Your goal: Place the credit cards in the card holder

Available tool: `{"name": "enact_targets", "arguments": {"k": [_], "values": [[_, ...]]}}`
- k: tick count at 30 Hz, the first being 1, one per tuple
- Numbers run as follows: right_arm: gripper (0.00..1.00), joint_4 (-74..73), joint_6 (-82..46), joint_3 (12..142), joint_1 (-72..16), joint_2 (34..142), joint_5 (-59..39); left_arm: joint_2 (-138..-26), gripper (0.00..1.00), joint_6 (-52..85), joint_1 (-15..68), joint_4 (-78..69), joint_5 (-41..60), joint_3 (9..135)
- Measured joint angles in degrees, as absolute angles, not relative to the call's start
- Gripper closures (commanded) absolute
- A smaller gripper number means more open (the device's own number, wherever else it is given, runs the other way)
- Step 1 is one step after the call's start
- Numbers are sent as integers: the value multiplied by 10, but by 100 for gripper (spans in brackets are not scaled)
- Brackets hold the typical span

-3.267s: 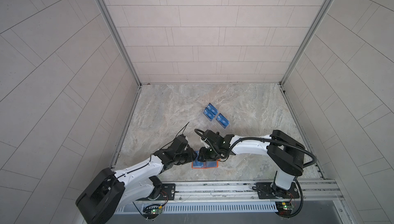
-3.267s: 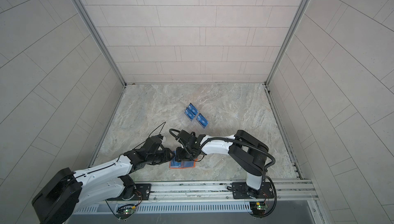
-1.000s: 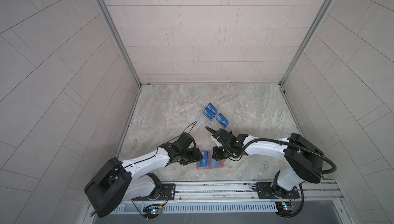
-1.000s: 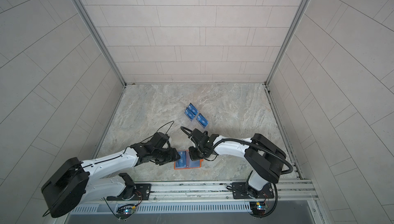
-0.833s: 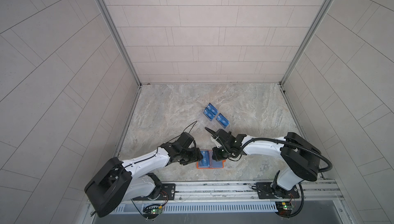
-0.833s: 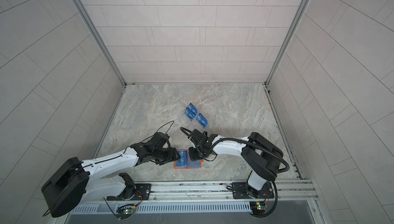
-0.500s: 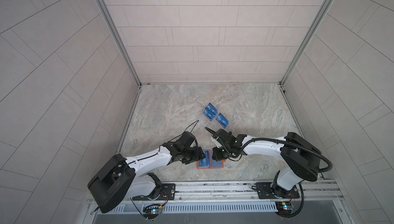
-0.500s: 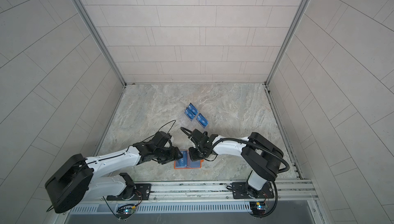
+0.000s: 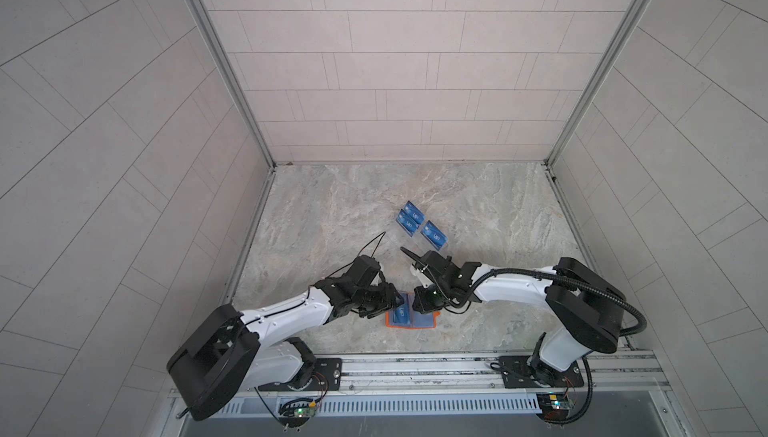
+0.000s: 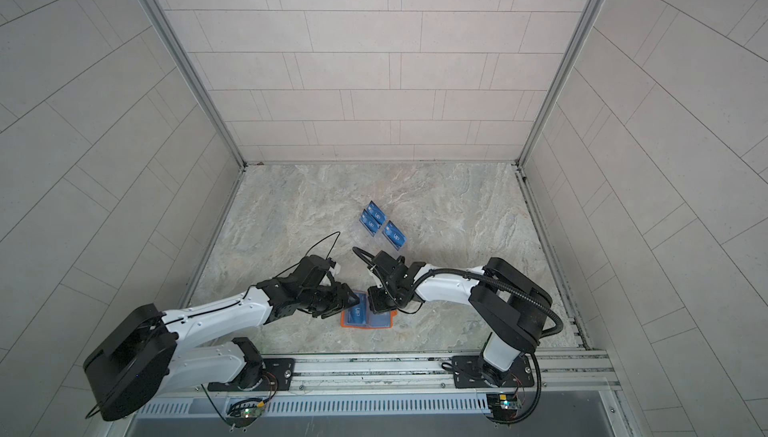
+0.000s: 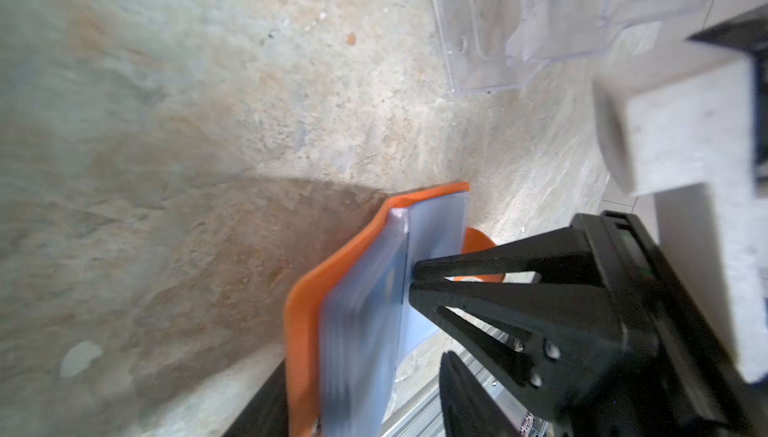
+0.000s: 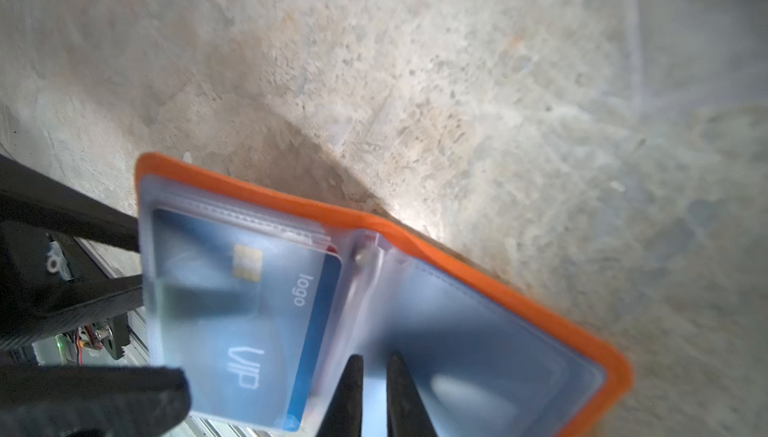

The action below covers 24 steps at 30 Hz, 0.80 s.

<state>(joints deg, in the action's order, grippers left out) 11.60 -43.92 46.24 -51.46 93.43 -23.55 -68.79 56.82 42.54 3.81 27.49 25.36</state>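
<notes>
Card holder [image 9: 424, 323] lies open on the stone floor close to the robot's base, between the two arms, in both top views. The left gripper [image 9: 395, 300] is at its left leaf and the right gripper [image 9: 419, 302] is at the middle fold. The other credit cards [image 9: 434, 234] stand well apart, farther from the base. In the left wrist view the left leaf of the card holder is raised from the floor. The right gripper's tips are slightly apart at a clear sleeve beside the fold, and the clear rack [image 11: 519, 19] is behind. In the right wrist view a blue card [image 12: 232, 322] sits in the sleeve of the left leaf, its long side along the fold as far as the blur allows. A narrow strip of this card next to the fold looks uncovered. The left gripper's fingers [image 12: 83, 214] are spread at the outer edge with the leaf between them, and I see no firm clamp. I judge that the last push must go from the fold toward the outer edge, and the right gripper is nearer to that strip.
</notes>
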Motion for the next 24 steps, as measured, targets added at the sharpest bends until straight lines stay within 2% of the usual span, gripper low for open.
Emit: {"name": "enact_targets", "arguments": {"k": [6,11,15,20,24], "values": [[84,116,-439,462,-515,934,-236,-695,55,571,432,37,274,256],[85,115,-439,462,-515,934,-236,-725,79,565,451,61,256,276],[83,123,-439,463,-515,928,-229,-735,88,549,456,99,235,310],[80,164,-432,465,-515,898,-199,-735,86,521,458,198,178,358],[73,202,-420,484,-514,868,-157,-737,81,499,459,284,134,396]]}}
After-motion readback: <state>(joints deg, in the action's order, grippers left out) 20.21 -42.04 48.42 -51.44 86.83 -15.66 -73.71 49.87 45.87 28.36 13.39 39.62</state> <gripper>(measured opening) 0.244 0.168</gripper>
